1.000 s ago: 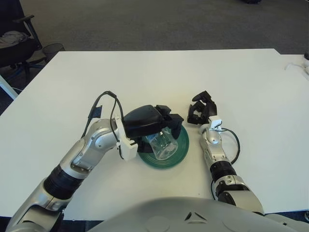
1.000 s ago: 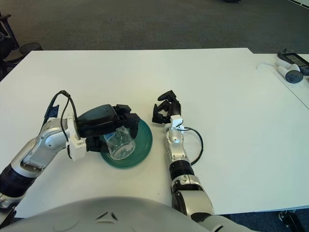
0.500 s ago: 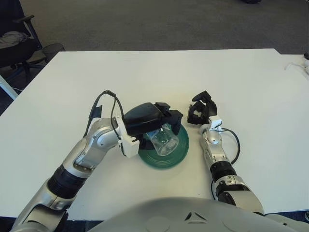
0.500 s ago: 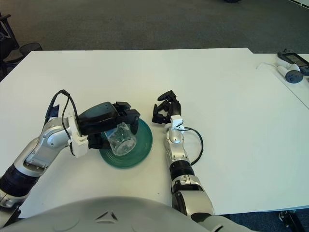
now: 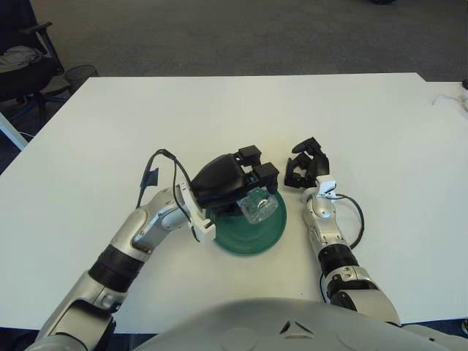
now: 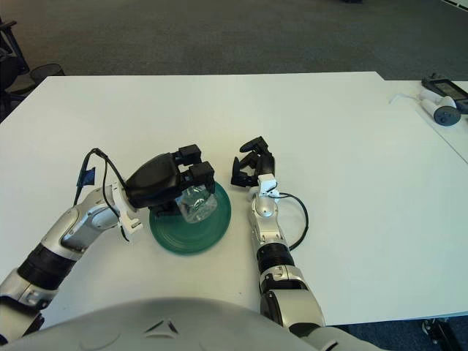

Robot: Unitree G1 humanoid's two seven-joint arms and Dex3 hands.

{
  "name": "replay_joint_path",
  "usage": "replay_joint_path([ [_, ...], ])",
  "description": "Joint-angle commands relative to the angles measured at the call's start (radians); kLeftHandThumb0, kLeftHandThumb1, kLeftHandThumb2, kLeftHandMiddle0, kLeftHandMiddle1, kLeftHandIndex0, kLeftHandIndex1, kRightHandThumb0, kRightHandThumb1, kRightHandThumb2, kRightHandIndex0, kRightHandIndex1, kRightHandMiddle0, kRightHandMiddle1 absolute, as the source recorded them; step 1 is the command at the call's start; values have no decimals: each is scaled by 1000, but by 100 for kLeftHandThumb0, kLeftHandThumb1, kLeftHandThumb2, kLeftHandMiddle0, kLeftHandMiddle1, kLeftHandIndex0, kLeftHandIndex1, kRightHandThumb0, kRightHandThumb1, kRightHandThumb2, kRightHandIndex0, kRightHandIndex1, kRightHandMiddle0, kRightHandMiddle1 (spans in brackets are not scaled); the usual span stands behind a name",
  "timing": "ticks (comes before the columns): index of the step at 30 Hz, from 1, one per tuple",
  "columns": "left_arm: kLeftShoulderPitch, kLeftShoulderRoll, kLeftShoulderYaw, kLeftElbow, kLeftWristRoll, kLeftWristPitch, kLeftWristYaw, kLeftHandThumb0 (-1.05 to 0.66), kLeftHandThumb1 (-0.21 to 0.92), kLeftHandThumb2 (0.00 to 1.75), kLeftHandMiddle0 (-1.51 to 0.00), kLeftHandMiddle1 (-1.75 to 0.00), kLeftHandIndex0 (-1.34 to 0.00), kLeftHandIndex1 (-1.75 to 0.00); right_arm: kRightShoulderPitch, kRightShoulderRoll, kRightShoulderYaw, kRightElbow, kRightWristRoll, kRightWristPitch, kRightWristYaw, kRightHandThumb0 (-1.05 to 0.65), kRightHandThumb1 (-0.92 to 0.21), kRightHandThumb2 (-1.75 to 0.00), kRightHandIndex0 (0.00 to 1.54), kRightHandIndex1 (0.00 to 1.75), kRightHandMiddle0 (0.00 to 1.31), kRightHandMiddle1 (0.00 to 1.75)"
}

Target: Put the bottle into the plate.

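White table (image 5: 219,110); left robot hand (image 5: 245,183) grips bottle (image 5: 257,205) over plate (image 5: 252,238).

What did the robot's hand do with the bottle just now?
The left hand, gripping the clear bottle, carried it toward the green plate's far edge, nearer the right hand. Plate and right hand stayed put.

bright, even overhead light, soft faint shadows, sharp focus, no glare
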Motion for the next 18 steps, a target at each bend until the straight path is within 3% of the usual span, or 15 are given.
replay_joint_path([
  [1, -45, 27, 23, 42, 91, -53, 100, -73, 91, 72, -16, -17, -2, -54, 131, 23, -36, 112, 43, 64, -20, 0, -9, -156, 81, 168, 54, 175],
  [6, -73, 40, 8, 72, 192, -70, 187, -89, 92, 77, -10, -3, 0, -28, 137, 31, -44, 146, 54, -23, -37, 0, -5, -161, 84, 168, 58, 175],
  [11, -102, 54, -12, 106, 237, -85, 221, -99, 92, 78, -7, 0, 0, -19, 121, 27, -62, 221, 92, -116, 3, 0, -1, -164, 86, 167, 61, 175],
  [18, -109, 68, -10, 110, 241, -85, 216, -104, 92, 76, -6, 0, 0, -15, 85, 8, -61, 283, 54, -100, -27, 0, 1, -166, 87, 166, 63, 175],
])
